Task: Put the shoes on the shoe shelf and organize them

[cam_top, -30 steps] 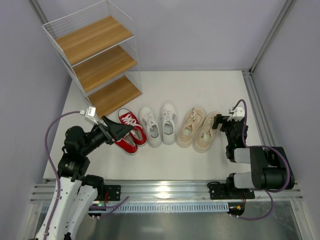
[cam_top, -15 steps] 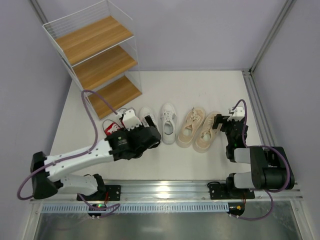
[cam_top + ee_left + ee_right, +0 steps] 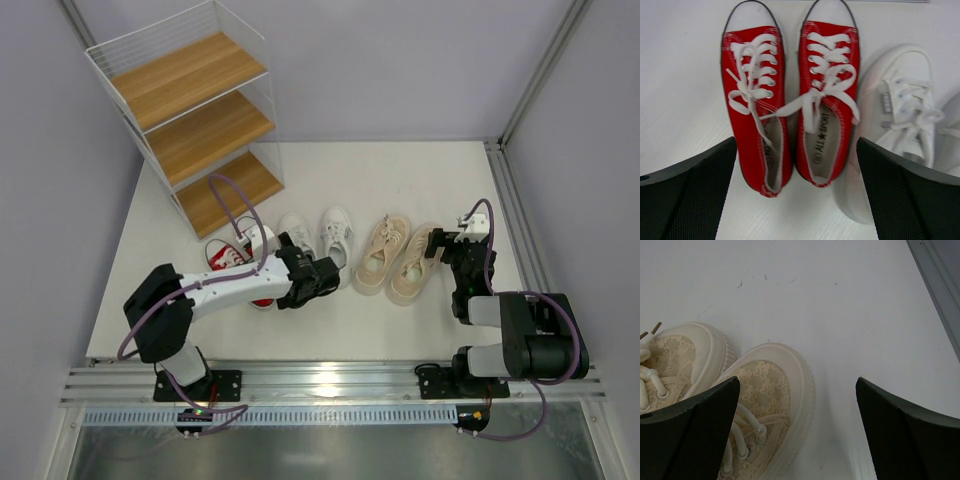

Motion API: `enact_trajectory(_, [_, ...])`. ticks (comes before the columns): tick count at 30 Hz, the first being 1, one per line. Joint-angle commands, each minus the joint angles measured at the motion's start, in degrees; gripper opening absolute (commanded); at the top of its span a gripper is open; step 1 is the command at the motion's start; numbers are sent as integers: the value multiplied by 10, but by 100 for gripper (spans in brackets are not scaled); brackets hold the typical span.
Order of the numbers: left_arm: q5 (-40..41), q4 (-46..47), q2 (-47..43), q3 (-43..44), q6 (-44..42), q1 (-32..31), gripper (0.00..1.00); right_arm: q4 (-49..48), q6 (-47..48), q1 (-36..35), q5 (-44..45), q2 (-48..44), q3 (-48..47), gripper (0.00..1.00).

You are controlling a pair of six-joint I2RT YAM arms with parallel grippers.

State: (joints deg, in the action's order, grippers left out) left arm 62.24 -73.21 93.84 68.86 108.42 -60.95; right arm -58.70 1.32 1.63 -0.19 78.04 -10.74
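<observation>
Top external: left gripper [image 3: 316, 274] shifted right since 0.5 s ago, now beside white shoes [image 3: 337, 232].
Left jaws: spread above 2 red shoes [image 3: 827, 115], white laces.
Right gripper [image 3: 797, 390]: spread.

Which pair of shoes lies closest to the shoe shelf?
The red pair, leftmost in the row, just in front of the shoe shelf; the white pair and beige pair lie farther right.
</observation>
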Motion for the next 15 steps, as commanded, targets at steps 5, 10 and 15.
enact_trajectory(5, [-16, 110, -55, -106, -48, 75, 99, -46, 4, 1, -5, 1, -12, 97])
enact_trajectory(10, [-48, 178, -36, -115, -127, 83, 98, -47, 4, 1, -5, 1, -12, 97])
enact_trajectory(15, [-71, 220, -13, -101, -162, 77, 96, -47, 3, 1, -5, 1, -12, 97])
